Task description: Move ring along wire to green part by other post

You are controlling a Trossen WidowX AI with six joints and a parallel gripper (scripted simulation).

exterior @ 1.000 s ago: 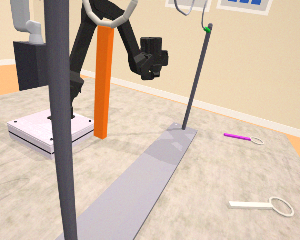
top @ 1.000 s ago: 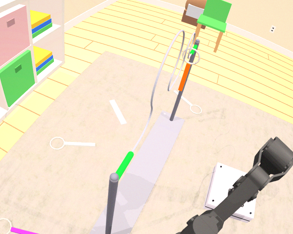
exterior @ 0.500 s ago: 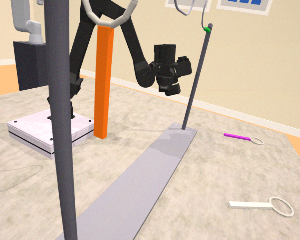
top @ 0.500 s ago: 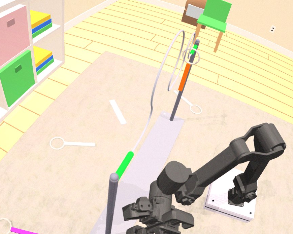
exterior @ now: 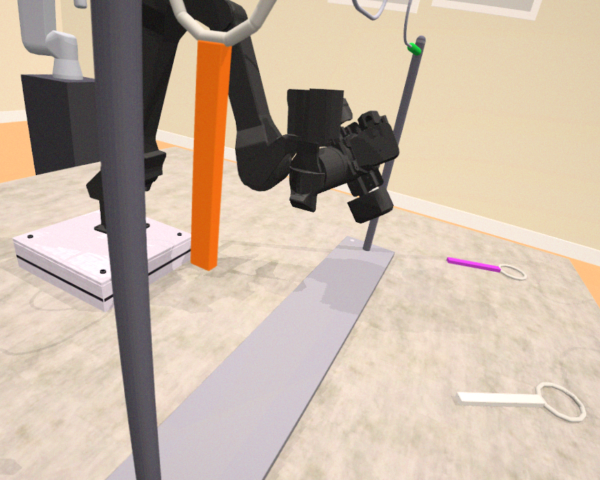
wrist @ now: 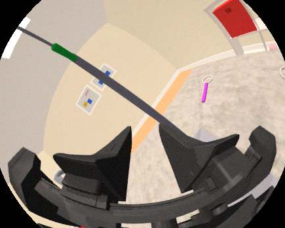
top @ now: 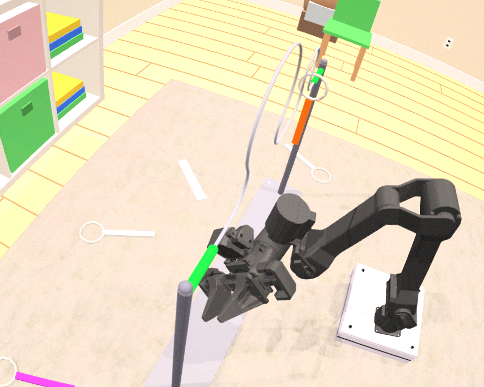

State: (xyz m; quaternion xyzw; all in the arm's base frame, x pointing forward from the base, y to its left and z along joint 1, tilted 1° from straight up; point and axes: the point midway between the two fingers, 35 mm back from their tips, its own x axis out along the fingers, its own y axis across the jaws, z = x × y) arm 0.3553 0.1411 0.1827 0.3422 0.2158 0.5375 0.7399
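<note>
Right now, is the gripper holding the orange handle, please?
No, the handle hangs at the far post, away from the gripper.

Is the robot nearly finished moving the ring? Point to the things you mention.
No, nothing looks done: the ring [top: 326,88] [exterior: 211,36] hangs by its starting post [top: 290,166] [exterior: 122,206]. The hand [top: 212,319] [wrist: 145,128] is open and empty. Grabbing the orange handle [top: 301,121] [exterior: 208,154], carrying it across and letting go are left.

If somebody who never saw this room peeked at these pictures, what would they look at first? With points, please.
Probably the bright orange handle [top: 302,121] [exterior: 209,154], hanging under its pale ring [top: 326,88] [exterior: 212,36] near the far post in the top view. Next, I think, comes the big black robot arm [top: 355,216] [exterior: 251,92], reaching from its white base [top: 350,299] [exterior: 57,278] toward the other post. The bright green chair [top: 347,32] at the back might catch their eye too.
</note>
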